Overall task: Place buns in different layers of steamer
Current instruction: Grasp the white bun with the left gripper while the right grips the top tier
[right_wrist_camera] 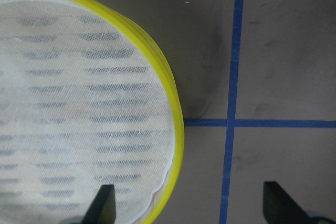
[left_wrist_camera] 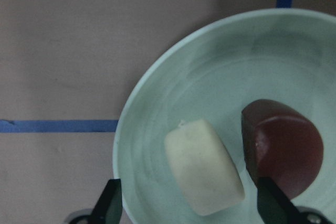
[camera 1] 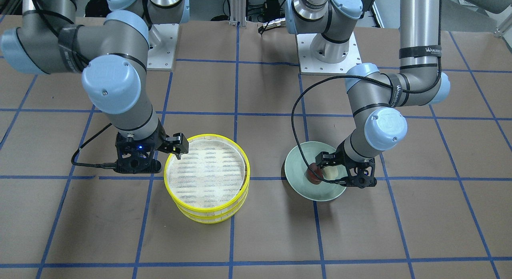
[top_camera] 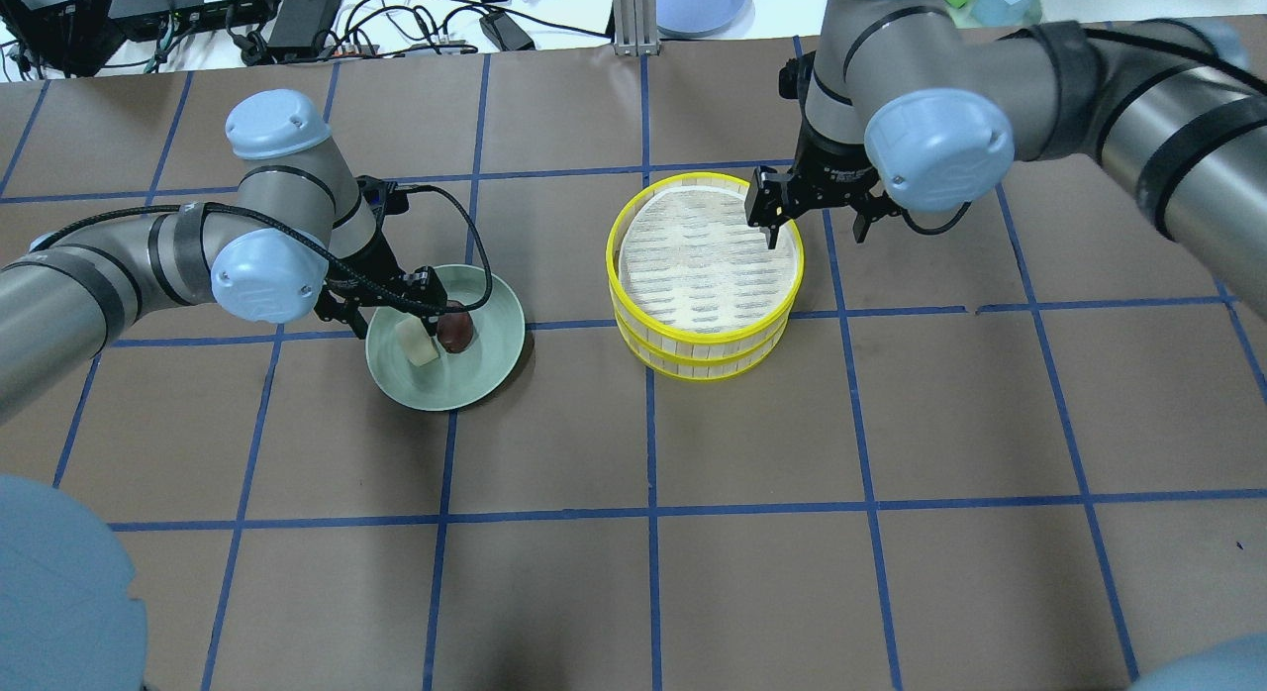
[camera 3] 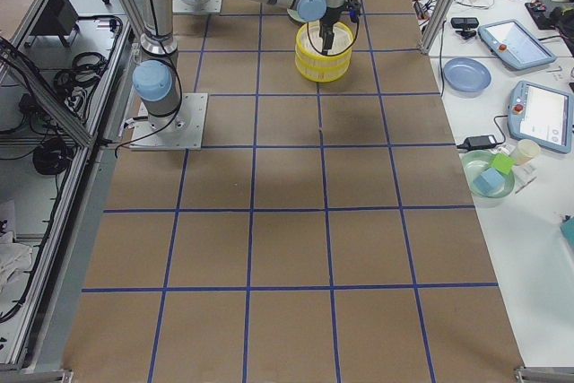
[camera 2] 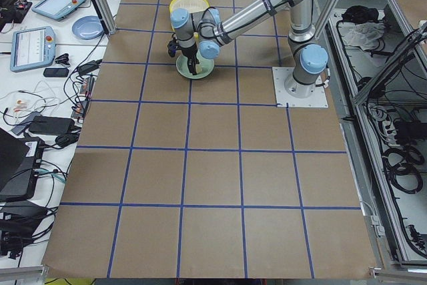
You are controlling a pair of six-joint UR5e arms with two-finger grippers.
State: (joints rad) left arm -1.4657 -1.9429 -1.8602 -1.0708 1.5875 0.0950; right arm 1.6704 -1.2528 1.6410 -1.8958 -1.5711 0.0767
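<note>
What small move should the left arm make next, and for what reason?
Probably close the left gripper on the cream bun: its open fingers straddle that bun on the green plate, one finger between it and the red-brown bun.

Reddish-brown bun (top_camera: 456,330) beside cream bun (top_camera: 417,342) on green plate (top_camera: 487,362), two-tray steamer (top_camera: 693,275) stacked apart

The right tool (camera 3: 326,40) hangs over the yellow steamer (camera 3: 316,65) on the brown gridded table (camera 3: 287,239)
</note>
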